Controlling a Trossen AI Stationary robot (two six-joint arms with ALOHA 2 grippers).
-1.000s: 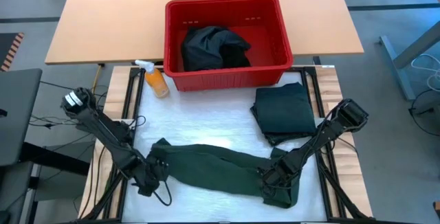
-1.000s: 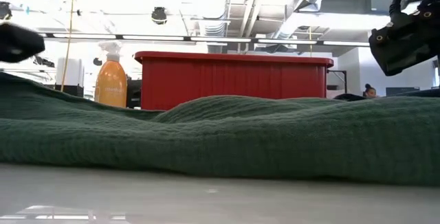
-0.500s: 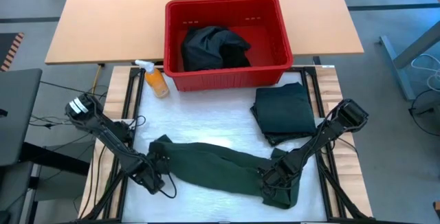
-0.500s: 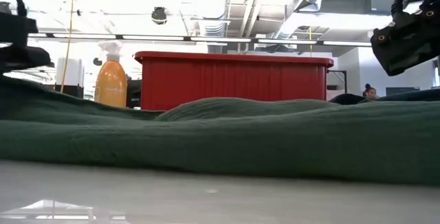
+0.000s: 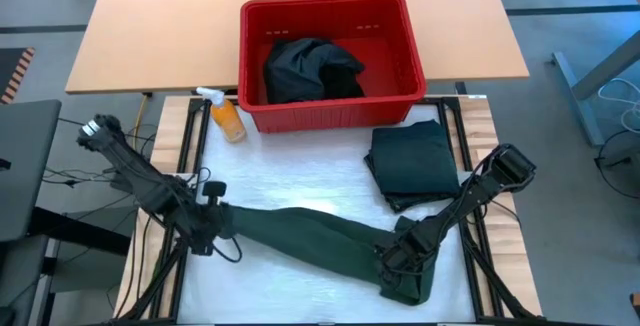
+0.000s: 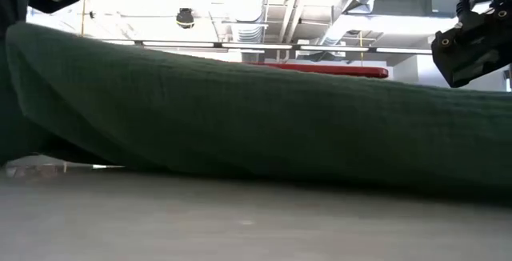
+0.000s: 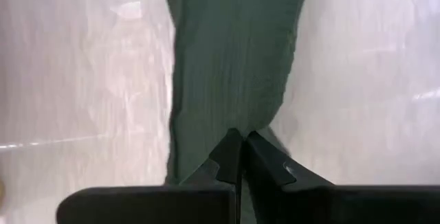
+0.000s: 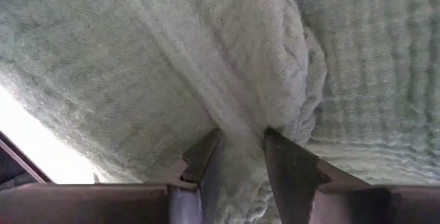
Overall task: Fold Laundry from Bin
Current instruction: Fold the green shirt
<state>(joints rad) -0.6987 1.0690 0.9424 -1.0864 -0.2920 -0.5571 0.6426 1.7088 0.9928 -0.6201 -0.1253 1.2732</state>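
Table (image 5: pixel 300 191) | both grippers pinch green garment (image 5: pixel 310 231) | spray bottle (image 5: pixel 226 116) beside bin (image 5: pixel 330 11) | folded pile (image 5: pixel 415 161)

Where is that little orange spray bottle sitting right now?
From the high view, the orange spray bottle stands on the left side, just outside the red bin's front-left corner, beyond the green garment stretched across the table.

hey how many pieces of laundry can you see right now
3: a long green garment stretched between the left gripper and right gripper, a folded dark piece on the table, and a black heap in the red bin, possibly hiding more.
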